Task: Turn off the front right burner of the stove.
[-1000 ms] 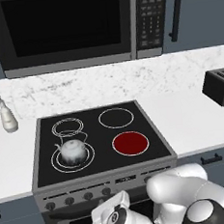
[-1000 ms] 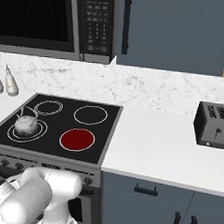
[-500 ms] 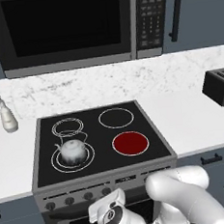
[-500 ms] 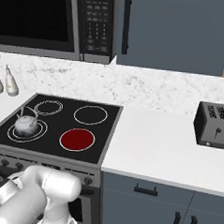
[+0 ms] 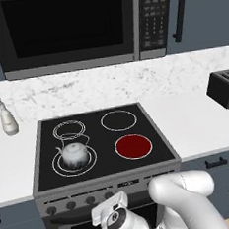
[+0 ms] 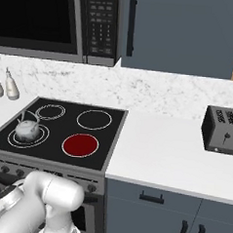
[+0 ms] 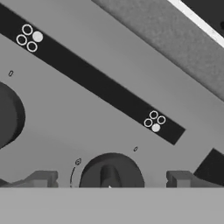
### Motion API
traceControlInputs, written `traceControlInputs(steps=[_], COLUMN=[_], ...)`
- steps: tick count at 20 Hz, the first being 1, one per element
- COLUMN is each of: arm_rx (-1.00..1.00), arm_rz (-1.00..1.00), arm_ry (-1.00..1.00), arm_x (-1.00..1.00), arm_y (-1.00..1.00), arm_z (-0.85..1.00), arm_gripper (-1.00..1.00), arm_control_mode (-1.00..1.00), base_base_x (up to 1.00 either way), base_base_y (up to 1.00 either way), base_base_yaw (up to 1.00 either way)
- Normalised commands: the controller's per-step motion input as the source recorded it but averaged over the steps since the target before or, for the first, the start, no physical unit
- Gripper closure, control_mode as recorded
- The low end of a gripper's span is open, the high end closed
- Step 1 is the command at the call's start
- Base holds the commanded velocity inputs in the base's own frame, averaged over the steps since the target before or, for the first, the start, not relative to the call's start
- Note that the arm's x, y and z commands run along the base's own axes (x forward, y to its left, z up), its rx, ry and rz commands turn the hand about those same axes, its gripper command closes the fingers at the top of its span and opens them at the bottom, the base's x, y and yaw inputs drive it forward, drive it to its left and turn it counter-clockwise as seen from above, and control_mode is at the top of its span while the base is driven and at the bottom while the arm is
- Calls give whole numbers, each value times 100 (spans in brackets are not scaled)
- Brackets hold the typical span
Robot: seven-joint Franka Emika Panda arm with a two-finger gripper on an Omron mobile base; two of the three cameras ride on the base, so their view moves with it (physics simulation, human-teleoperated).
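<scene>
The stove has a black glass cooktop, and its front right burner is a solid red disc, also red in the right base view. My gripper is open, right up against the grey front panel. A dark round knob sits between its two fingertips, with a gap on each side. A black strip above the knob carries small burner-position dots. My arm bends low in front of the oven door.
A pale kettle stands on the front left burner. A second knob lies to the left in the hand view. A toaster is on the right counter, two shakers on the left, and a microwave hangs above.
The arm has sunk lower in front of the stove and the hand has edged closer to the front panel. The burner stays red.
</scene>
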Motion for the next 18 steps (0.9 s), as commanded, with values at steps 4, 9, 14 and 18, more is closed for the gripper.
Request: traceControlInputs(steps=[4,9,14,18], arm_rx=[0,0,0,0], arm_rz=[0,-3,-1,0], arm_ry=[0,0,0,0], arm_x=[2,17,2,0], arm_y=[0,9,1,0], arm_z=[-28,-4,0,0], arm_gripper=[-100,-100,-100,100], arm_control_mode=[-100,-100,-100,-100], base_base_x=[0,0,0,0], base_base_y=[0,0,0,0], base_base_yaw=[0,0,0,0])
